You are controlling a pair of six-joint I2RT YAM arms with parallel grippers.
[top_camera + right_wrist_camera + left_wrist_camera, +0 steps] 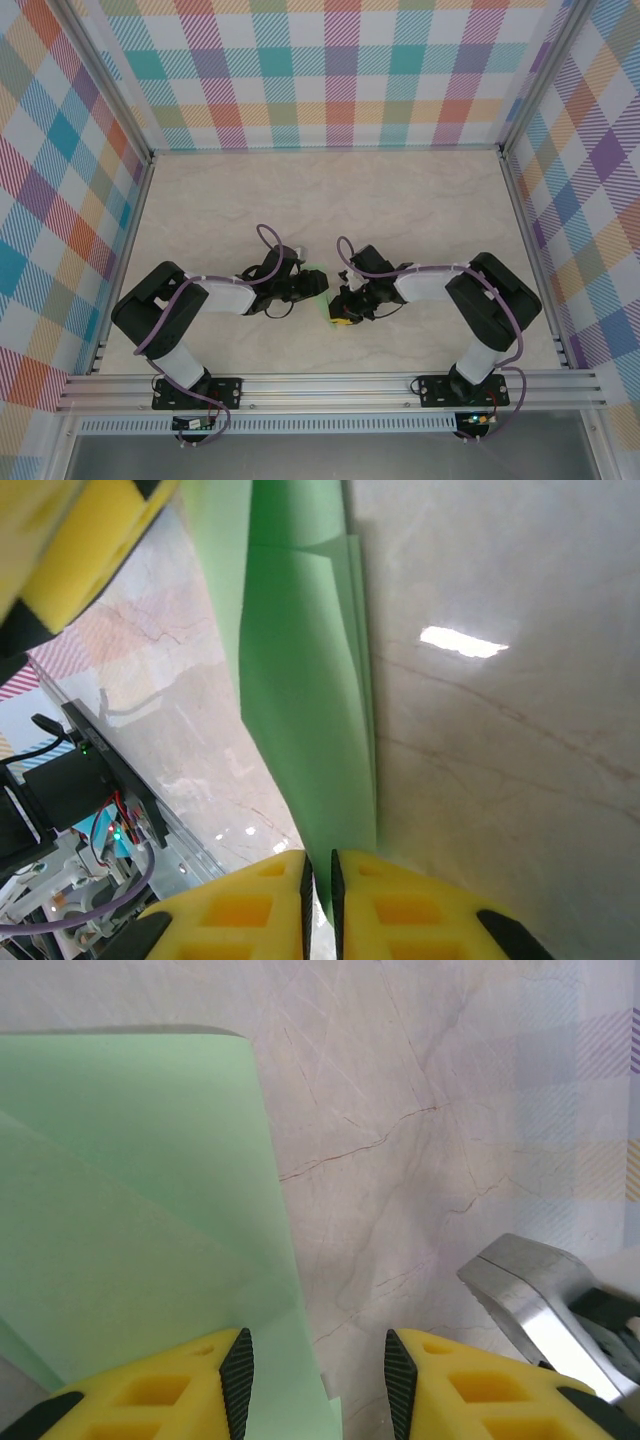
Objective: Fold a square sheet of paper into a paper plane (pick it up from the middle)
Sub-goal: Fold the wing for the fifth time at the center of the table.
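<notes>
**Paper part-folded, right pincer pinching it, plane not finished yet**

Progress: the paper (pixel 300 680) is mid-desk (pixel 400 210), between the two arms where they meet. It is no longer a flat square. The right wrist view shows stacked layers and a crease line along one edge. The left wrist view shows one flap overlapping another on a diagonal. So I judge several folds are made. It is long and narrow, with layered folds tapering to a pointed nose at the right pincer. Most of the folding looks done: nose corners and centre fold, with the wings left to finish.

Right pincer (pixel 320 880): jaws closed down onto a narrow end of the paper, with green showing in the slit between the yellow pads. The sheet runs away from it and looks raised on edge, but I cannot tell how much of it is off the desk.

Left pincer (pixel 318 1370): jaws apart with a wide gap, gripping nothing. One finger sits over the paper and the paper's edge reaches into the gap. The other finger is over bare desk.

Containers: no tray, box or bin is part of this. The paper is handled straight on the desk.
</notes>
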